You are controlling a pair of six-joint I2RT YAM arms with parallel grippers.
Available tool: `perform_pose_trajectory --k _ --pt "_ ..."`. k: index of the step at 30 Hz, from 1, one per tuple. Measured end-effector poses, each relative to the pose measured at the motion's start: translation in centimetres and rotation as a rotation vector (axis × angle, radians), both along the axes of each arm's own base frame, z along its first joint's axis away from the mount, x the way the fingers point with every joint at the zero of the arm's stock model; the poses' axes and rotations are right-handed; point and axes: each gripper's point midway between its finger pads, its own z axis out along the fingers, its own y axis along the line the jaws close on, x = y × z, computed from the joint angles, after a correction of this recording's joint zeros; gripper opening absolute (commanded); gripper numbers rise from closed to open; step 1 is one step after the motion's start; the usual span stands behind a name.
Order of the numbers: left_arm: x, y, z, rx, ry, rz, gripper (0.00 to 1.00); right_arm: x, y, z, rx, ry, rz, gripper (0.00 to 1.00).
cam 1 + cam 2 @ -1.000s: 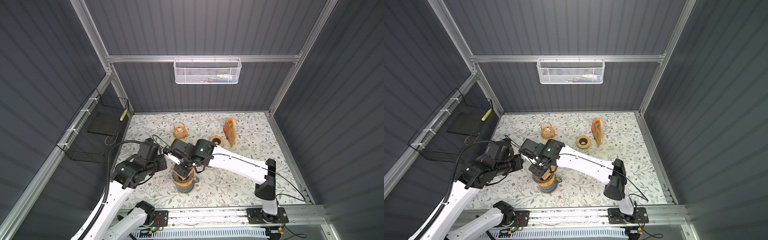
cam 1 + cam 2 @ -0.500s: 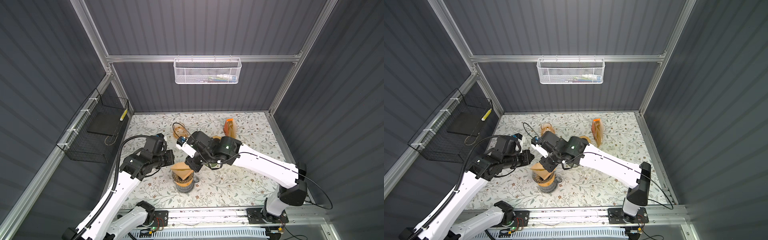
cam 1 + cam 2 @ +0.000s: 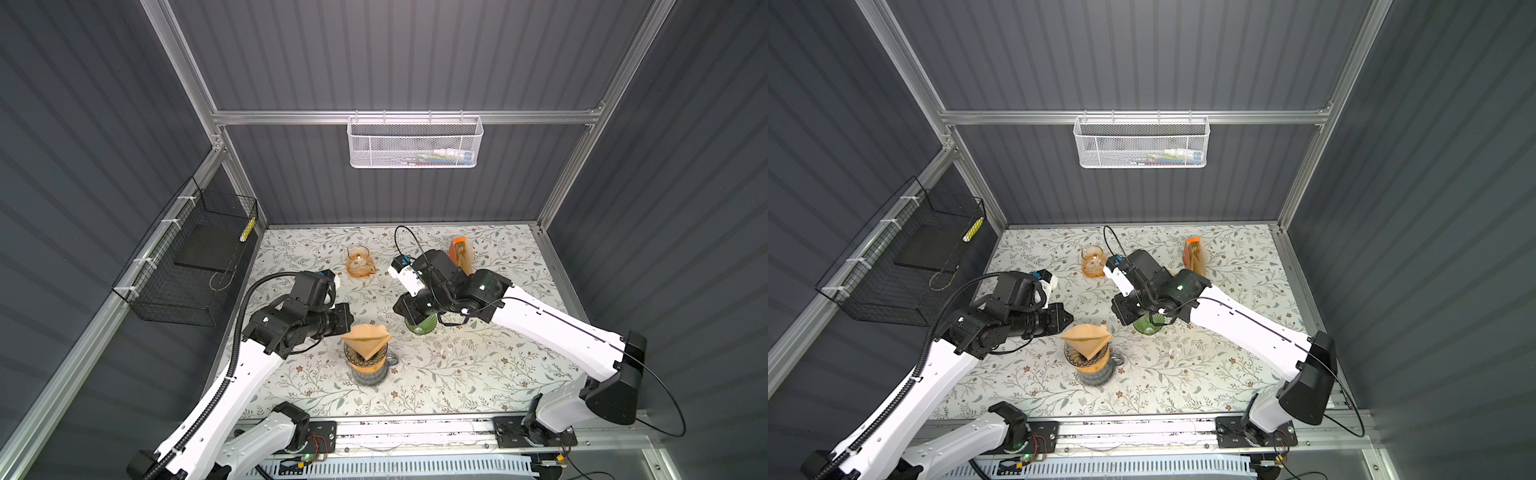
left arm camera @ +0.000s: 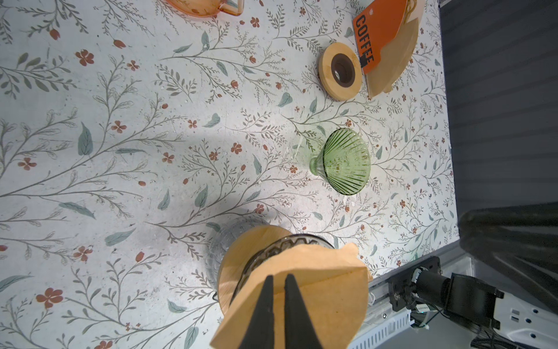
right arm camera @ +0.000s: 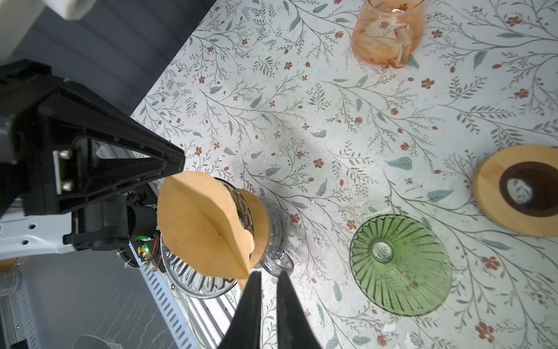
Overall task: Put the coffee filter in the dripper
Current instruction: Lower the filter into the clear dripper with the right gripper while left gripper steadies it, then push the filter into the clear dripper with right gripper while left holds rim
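- left arm comes in from the near left edge, forearm raised, wrist tilted down; left gripper (image 4: 279, 276) slants down toward the filter's rim
- left jaws pinched on the coffee filter (image 3: 368, 340), gripping its upper edge
- right arm is stretched from the near right corner toward the middle, wrist bent down over the green ribbed glass cone (image 5: 398, 266)
- right gripper (image 5: 267, 273): jaws nearly together, nothing between them, clear of the filter
- filter: tan paper, folded cone with a centre crease, sitting tilted in the dripper (image 5: 193, 281), partly above its rim
- dripper: clear ribbed glass with a wooden collar, on a glass server
- flat wooden ring (image 4: 341, 71) with a dark hole
- floral tablecloth (image 3: 478, 374), matte
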Motion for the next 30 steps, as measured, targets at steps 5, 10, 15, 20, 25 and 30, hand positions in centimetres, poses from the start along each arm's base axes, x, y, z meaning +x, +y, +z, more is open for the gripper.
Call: perform_pose_trajectory --k 5,10,15,20,25,30 --pt "-0.2 -0.5 -0.3 -0.012 0.029 -0.020 0.11 -0.7 0.6 -0.7 0.020 0.041 0.024 0.15" --pt "-0.4 -0.7 -0.4 -0.022 0.040 -0.030 0.11 -1.2 1.5 -1.0 0.033 0.059 0.048 0.14" --pt "-0.8 -0.8 -0.5 -0.026 0.057 -0.039 0.11 -2.6 2.8 -2.3 0.013 0.088 0.093 0.13" --pt "-1.6 -0.9 -1.2 -0.031 0.098 -0.056 0.11 -4.2 3.9 -3.7 -0.018 0.120 0.139 0.13" --pt "-2.6 -0.7 -1.8 -0.020 0.142 -0.071 0.11 -5.2 4.2 -3.9 -0.027 0.125 0.162 0.13" --pt "-3.5 -0.3 -2.2 -0.008 0.167 -0.082 0.11 -6.0 4.5 -3.8 -0.029 0.126 0.182 0.12"
